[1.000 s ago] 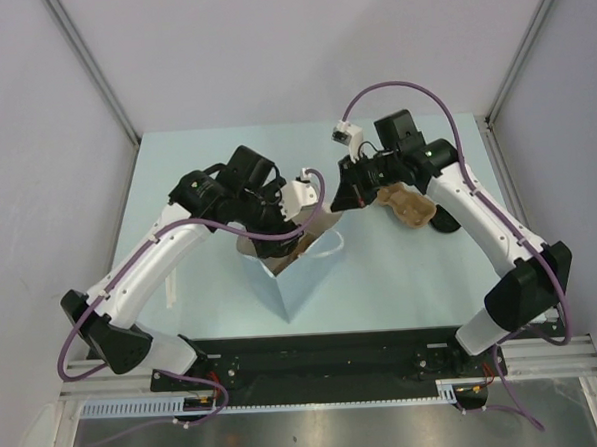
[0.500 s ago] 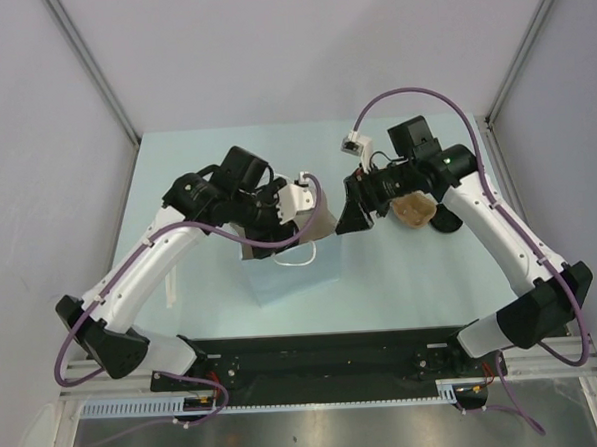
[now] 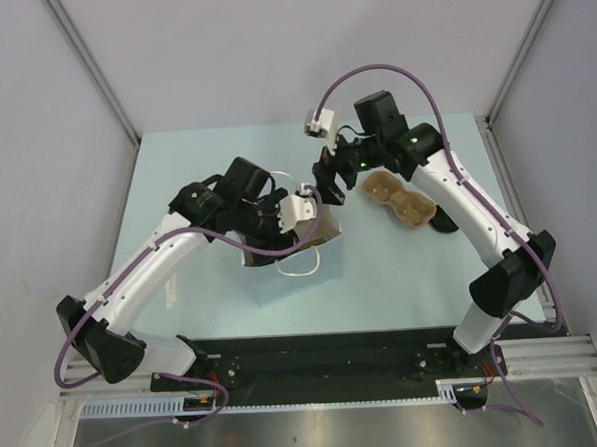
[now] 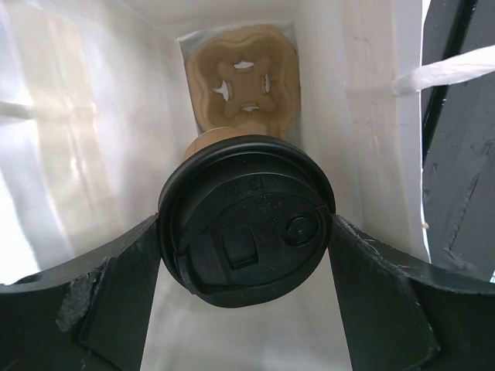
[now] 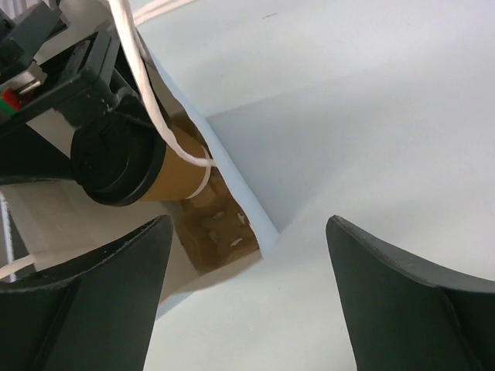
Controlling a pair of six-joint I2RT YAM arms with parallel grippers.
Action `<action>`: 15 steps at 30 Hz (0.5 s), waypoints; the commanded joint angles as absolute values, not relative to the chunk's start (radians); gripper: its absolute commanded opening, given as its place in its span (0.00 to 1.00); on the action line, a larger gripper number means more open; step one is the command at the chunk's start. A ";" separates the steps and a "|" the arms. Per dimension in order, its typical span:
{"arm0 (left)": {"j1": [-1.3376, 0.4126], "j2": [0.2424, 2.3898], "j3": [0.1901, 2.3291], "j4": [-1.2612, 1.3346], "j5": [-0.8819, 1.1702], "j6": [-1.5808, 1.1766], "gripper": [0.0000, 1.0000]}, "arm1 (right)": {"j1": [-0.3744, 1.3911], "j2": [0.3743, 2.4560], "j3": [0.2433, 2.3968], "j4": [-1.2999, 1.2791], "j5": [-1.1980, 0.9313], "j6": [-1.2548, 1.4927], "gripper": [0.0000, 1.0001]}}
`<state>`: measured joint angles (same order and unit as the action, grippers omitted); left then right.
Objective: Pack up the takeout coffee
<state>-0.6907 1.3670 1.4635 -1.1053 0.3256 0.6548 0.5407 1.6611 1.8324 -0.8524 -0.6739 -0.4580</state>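
Note:
The takeout coffee (image 4: pixel 246 219), a tan paper cup under a black lid, hangs inside the light-blue paper bag (image 3: pixel 306 273). My left gripper (image 4: pixel 246 232) is shut on it, one finger pressed against each side of the lid. Below the cup, a brown pulp carrier (image 4: pixel 242 83) lies on the bag's floor. In the right wrist view the cup (image 5: pixel 131 166) shows tilted just inside the bag's rim (image 5: pixel 232 182), behind a white handle (image 5: pixel 139 69). My right gripper (image 5: pixel 247 255) stands open and holds nothing, above the table just right of the bag's mouth.
A second brown pulp carrier (image 3: pixel 399 200) lies on the table right of the bag, under my right arm. One of the bag's white handle loops (image 3: pixel 303 263) hangs over its front face. Grey walls close in the table on three sides.
My right gripper has opened, let go of the bag's rim and swung back and left, uncovering the carrier on the table. The left gripper still holds the cup in the bag.

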 commanded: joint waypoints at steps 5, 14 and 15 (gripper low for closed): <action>-0.686 1.313 1.387 -1.026 0.342 0.653 0.19 | 0.583 1.735 1.850 -0.769 -0.684 -0.629 0.84; -0.660 1.232 1.251 -0.879 0.250 0.589 0.17 | 0.624 1.695 1.815 -0.772 -0.690 -0.631 0.30; -0.660 1.218 1.233 -0.864 0.241 0.578 0.17 | 0.630 1.680 1.783 -0.752 -0.683 -0.614 0.22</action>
<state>-0.6678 1.3048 1.2922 -0.9779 0.2901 0.6277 0.6071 1.7485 1.8275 -0.8131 -0.6735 -0.6399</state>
